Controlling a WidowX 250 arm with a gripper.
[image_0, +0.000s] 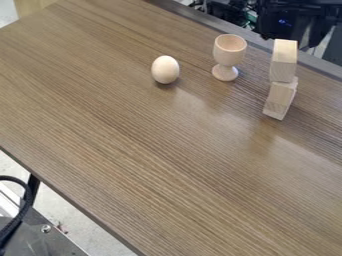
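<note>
A pale wooden egg rests on the brown wood-grain table, in the upper middle of the view. To its right stands a wooden egg cup, upright on its round foot, with its bowl facing up and apart from the egg. Farther right, two pale wooden blocks are stacked: the upper block sits on the lower block, turned a little relative to it.
Black equipment with a small blue light is beyond the table's far edge at the upper right. A black cable curves beside a metal surface at the lower left, past the near edge.
</note>
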